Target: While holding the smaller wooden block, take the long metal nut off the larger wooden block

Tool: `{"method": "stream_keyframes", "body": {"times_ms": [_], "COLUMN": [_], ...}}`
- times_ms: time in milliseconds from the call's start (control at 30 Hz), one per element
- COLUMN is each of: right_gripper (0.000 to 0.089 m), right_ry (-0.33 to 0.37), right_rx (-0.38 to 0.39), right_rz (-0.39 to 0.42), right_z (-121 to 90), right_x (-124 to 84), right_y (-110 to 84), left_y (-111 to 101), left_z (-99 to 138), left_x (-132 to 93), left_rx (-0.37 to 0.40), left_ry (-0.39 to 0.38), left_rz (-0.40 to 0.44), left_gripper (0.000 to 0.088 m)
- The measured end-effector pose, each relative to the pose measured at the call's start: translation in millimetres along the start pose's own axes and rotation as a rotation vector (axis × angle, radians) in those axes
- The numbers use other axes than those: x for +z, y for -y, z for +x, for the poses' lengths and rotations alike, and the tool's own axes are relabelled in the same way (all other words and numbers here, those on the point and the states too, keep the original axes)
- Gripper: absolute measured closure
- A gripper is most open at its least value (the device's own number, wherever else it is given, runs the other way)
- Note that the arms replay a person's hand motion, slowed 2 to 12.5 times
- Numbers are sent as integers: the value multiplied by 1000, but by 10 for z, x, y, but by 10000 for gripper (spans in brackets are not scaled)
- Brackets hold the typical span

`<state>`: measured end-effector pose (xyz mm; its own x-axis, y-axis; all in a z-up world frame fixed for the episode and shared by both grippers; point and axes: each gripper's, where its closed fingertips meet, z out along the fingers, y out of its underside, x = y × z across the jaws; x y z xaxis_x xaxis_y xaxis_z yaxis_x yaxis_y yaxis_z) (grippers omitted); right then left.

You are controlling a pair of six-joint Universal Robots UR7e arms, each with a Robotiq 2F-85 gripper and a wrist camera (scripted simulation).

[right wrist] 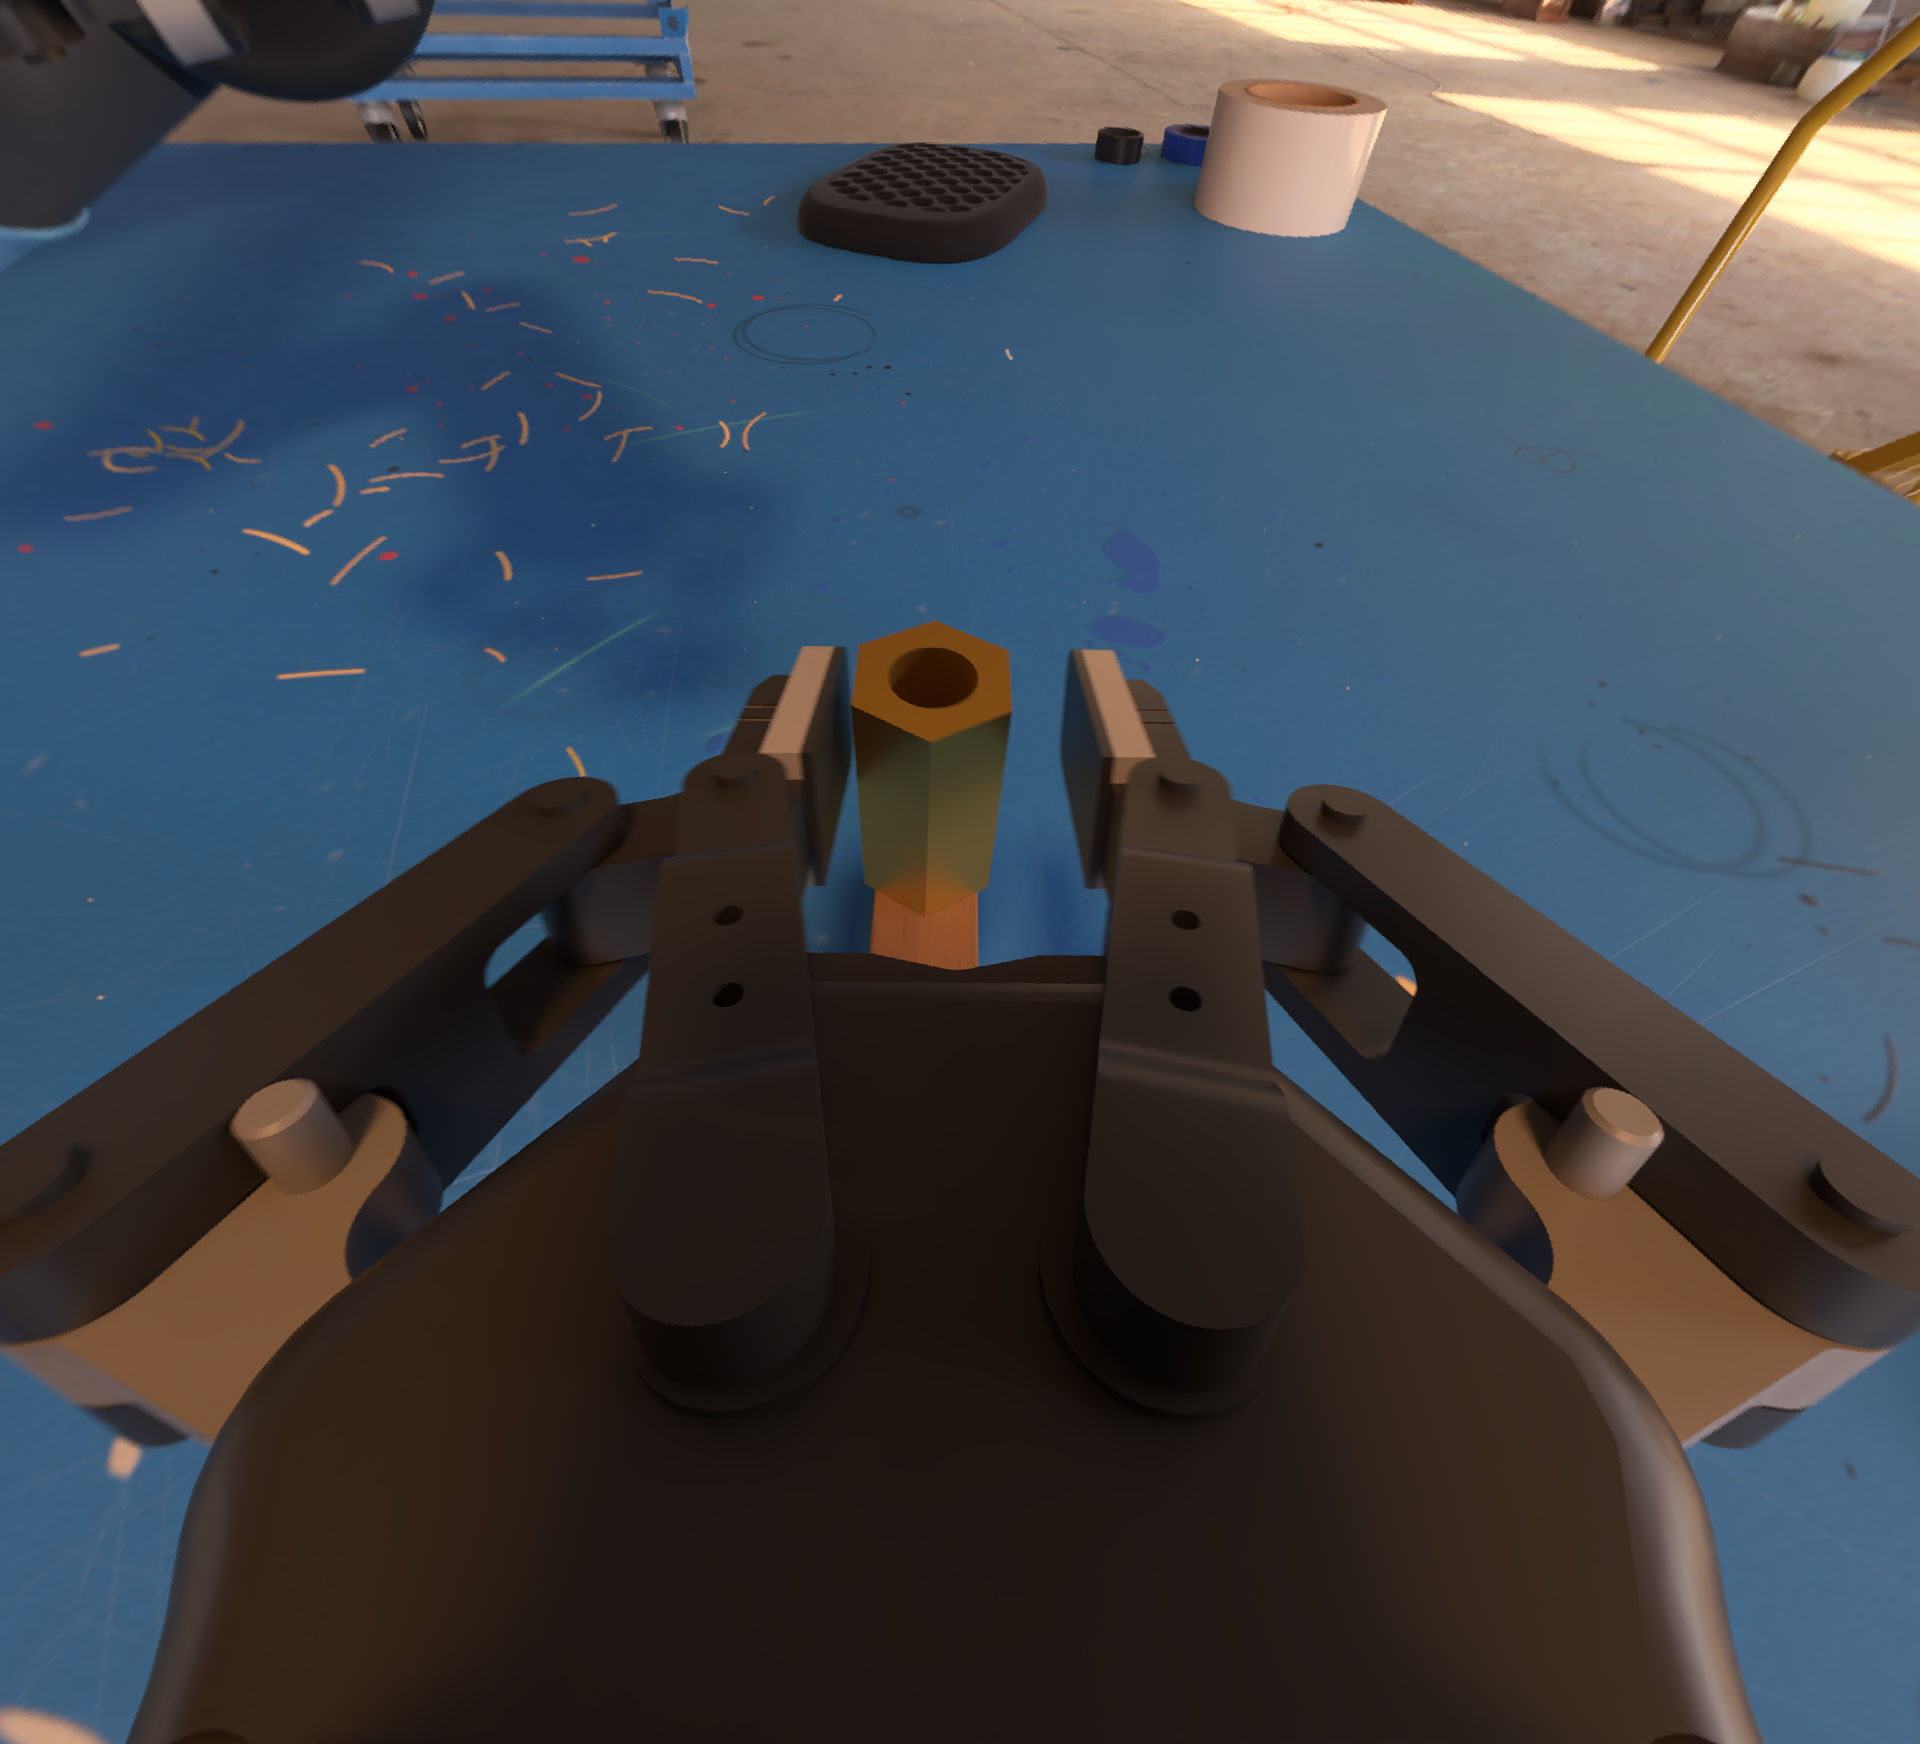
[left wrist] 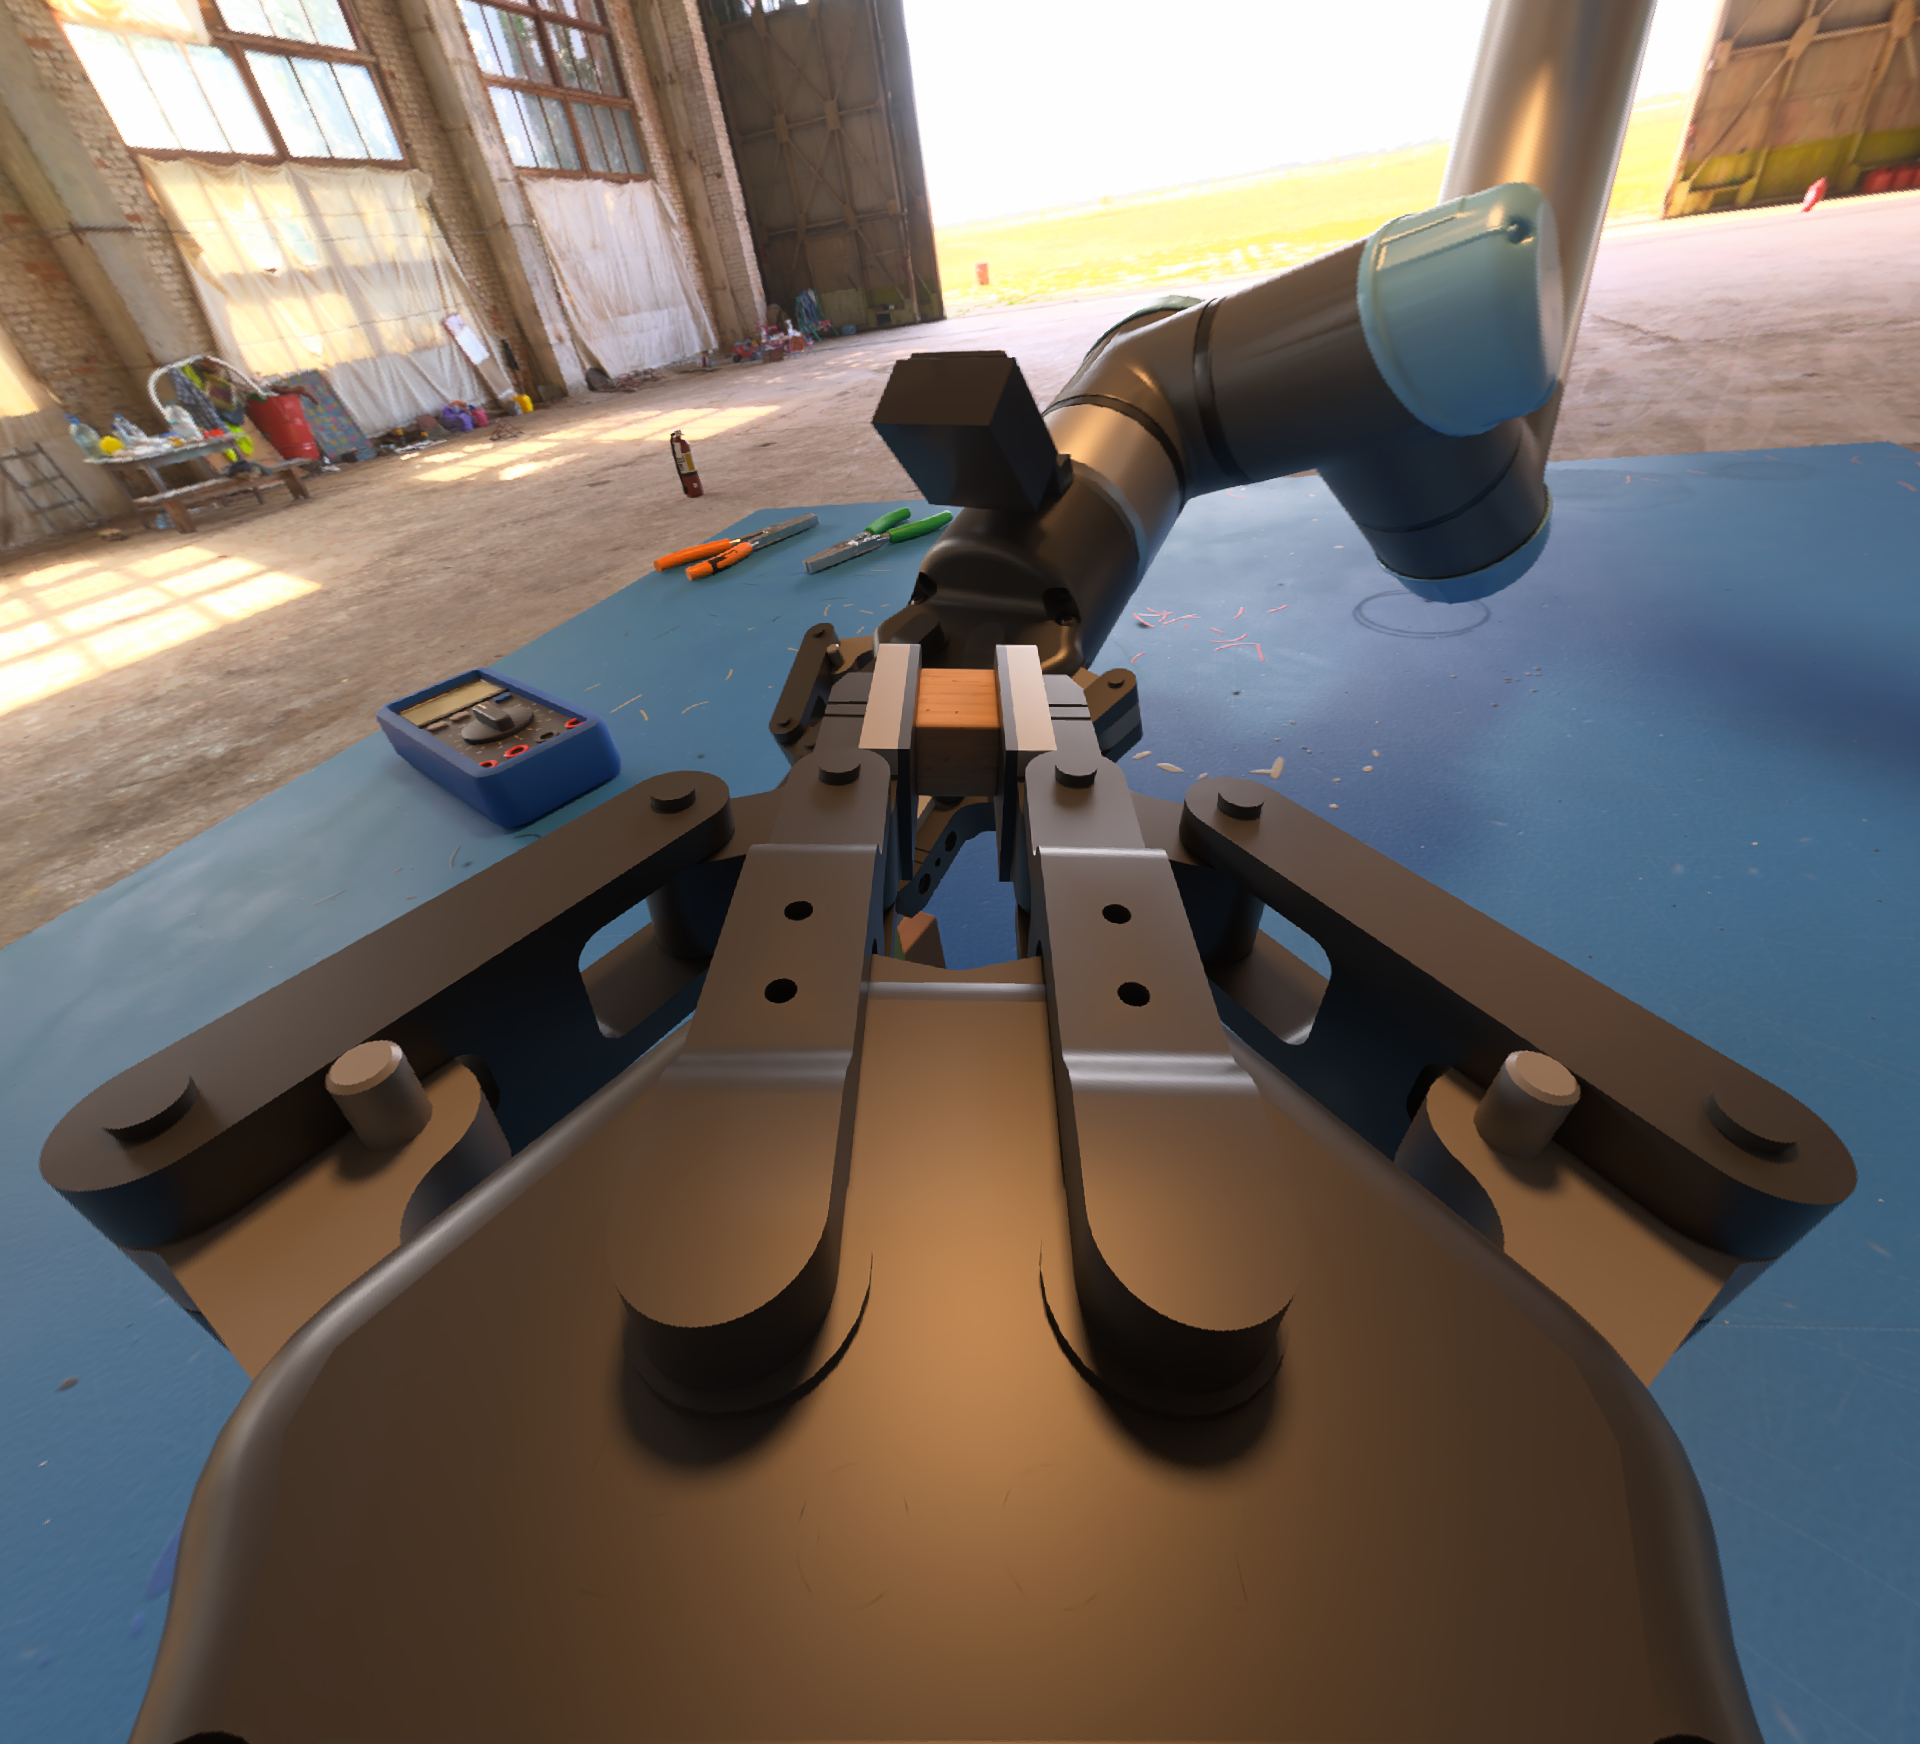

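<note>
1. Between the left hand [left wrist: 957, 707] pads: the smaller wooden block [left wrist: 957, 715], clamped.
2. Between the right hand [right wrist: 954, 718] fingers (spread, gaps either side): the long metal nut [right wrist: 931, 764], upright on the larger wooden block [right wrist: 925, 934].
3. Likely next: close, lift.
</note>
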<state>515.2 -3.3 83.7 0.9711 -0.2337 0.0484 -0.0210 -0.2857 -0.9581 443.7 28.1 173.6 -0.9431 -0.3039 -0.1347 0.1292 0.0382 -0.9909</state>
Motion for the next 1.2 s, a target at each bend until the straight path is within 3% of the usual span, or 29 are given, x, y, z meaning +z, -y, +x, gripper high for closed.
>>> {"method": "stream_keyframes", "body": {"times_ms": [100, 333, 467, 867, 1200], "right_gripper": [636, 646, 646, 646, 646], "right_ry": [-18, -88, -83, 2, 50], "right_rx": [-58, -239, -314, -450, -496], "right_rz": [-20, -90, -126, -210, -249], "right_z": [-41, -82, -158, -429, -567], "right_x": [11, -37, -62, -90, -110], "right_y": [27, 60, 58, -33, -74], "left_y": [38, 142, 175, 138, 34], "left_z": [-14, -6, 27, 196, 324], "left_x": [-25, -76, -87, -83, -86], "left_rx": [19, 99, 159, 295, 390], "left_ry": [15, 45, 51, -8, -74], "left_rz": [-5, -22, -45, -114, -184], "left_gripper": [758, 758, 758, 758, 758]}}
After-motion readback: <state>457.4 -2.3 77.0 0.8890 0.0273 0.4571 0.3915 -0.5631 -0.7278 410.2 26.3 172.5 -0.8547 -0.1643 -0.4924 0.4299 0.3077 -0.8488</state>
